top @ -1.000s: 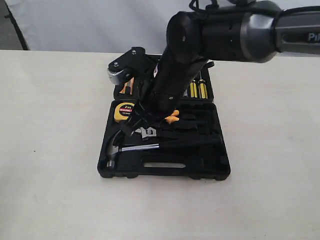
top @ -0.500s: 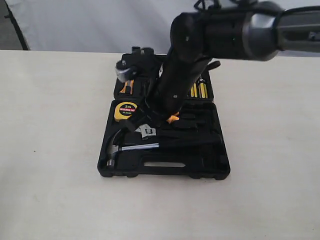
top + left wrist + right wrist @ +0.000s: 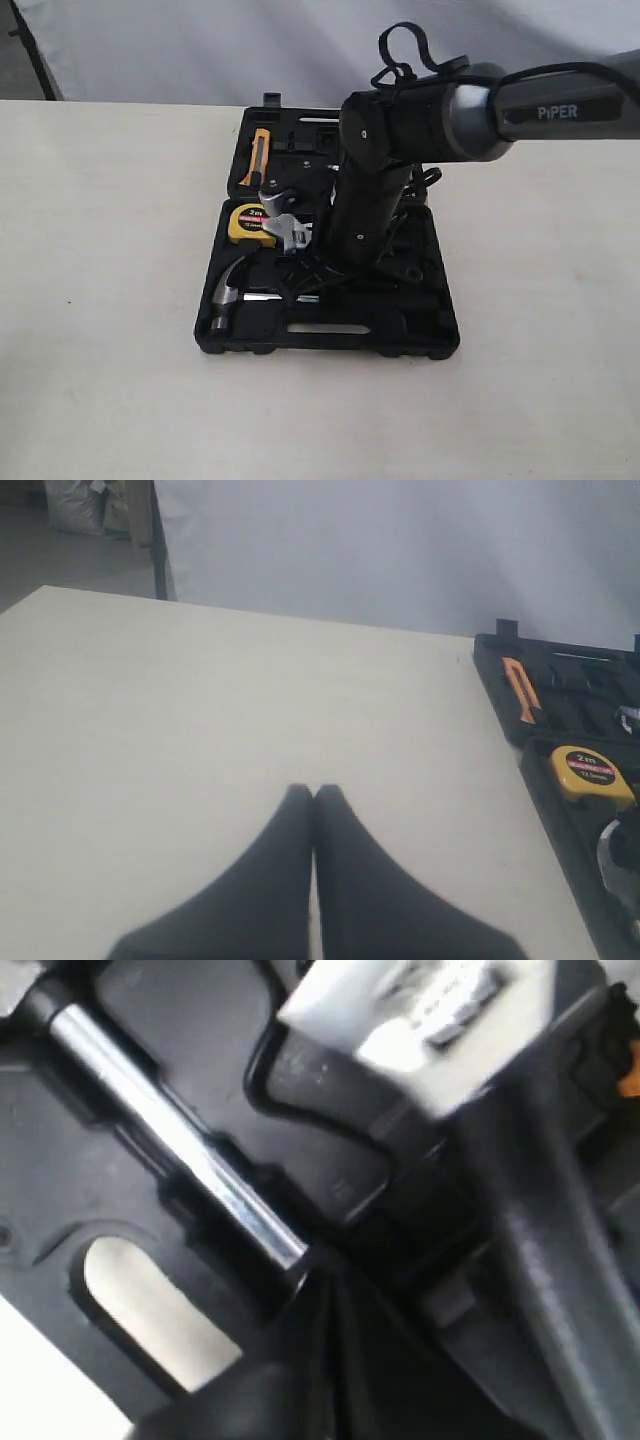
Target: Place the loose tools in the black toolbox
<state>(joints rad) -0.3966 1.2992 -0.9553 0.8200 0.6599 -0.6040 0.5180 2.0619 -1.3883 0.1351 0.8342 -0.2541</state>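
1 wrench [image 3: 291,236] shifted | 1 hammer [image 3: 228,298] | left claw [image 3: 314,798] closed | right claw [image 3: 322,1295] closed

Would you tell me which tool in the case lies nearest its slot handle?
The hammer, its shaft beside the slot of the toolbox; the yellow tape measure and wrench are farther back.

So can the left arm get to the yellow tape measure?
Probably yes. Only bare table lies between the left pincer and the tape measure in the toolbox. But the right arm leans over it close by, so they might bump.
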